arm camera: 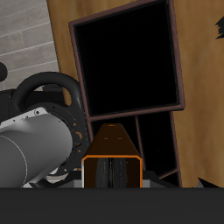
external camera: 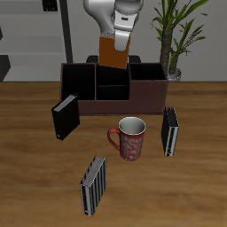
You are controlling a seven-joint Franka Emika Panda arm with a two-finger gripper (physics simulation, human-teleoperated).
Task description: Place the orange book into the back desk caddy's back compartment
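Observation:
My gripper [external camera: 116, 40] is shut on the orange book [external camera: 113, 53] and holds it upright above the middle of the back desk caddy [external camera: 151, 92], a wide dark brown box with several cells. The book's lower edge hangs at about the height of the caddy's back rim. In the wrist view the orange book [arm camera: 112, 163] shows edge-on with its dark page edges, and a dark cell of the caddy [arm camera: 127, 66] lies beneath it, framed by brown partitions. The book hangs over the middle back cell.
A black book [external camera: 64, 117] stands in front of the caddy. A red patterned mug [external camera: 129, 137] stands mid-table. Striped books stand beside the mug [external camera: 169, 130] and near the front edge [external camera: 93, 184]. A potted plant [external camera: 174, 40] stands behind the caddy.

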